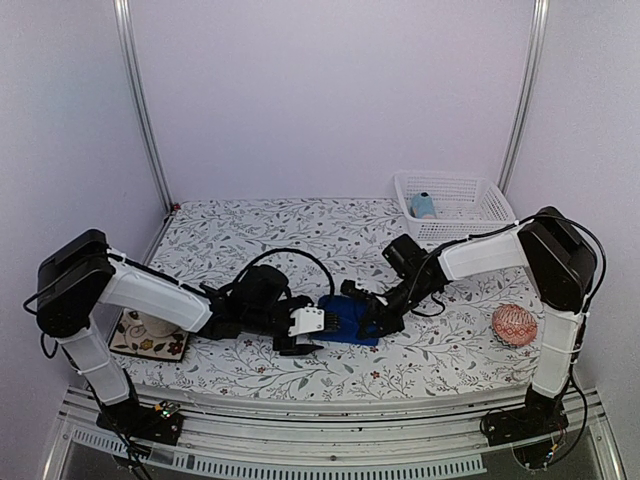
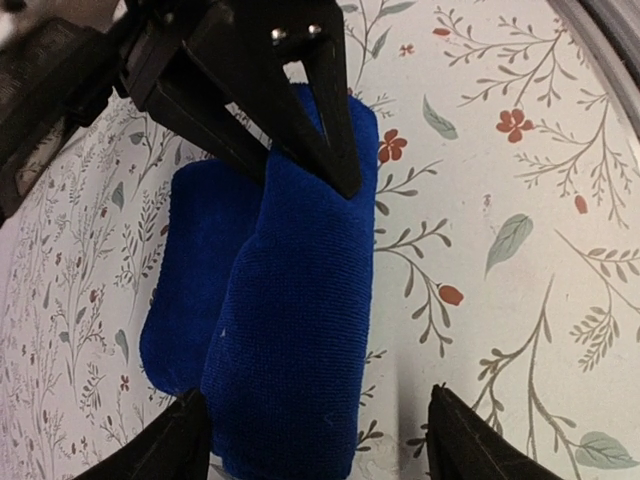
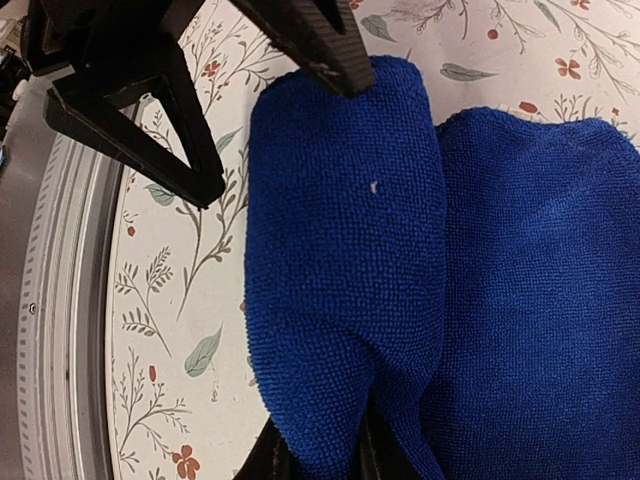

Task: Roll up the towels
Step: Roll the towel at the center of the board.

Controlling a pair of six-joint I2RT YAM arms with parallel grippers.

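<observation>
My left gripper (image 2: pixel 320 440) straddles the royal-blue towel (image 3: pixel 340 250) mid-table, jaws wide; my right gripper (image 3: pixel 318 455) pinches its rolled end (partly rolled, I judge). Far back, the light-blue towel (image 1: pixel 423 205) sits in the basket (image 1: pixel 490 205), apparently done.

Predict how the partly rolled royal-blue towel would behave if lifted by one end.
Probably floppy: the royal-blue towel looks soft and plump, so it would sag. Its loose roll may unwind. The fuzzy weave likely resists slipping.
</observation>
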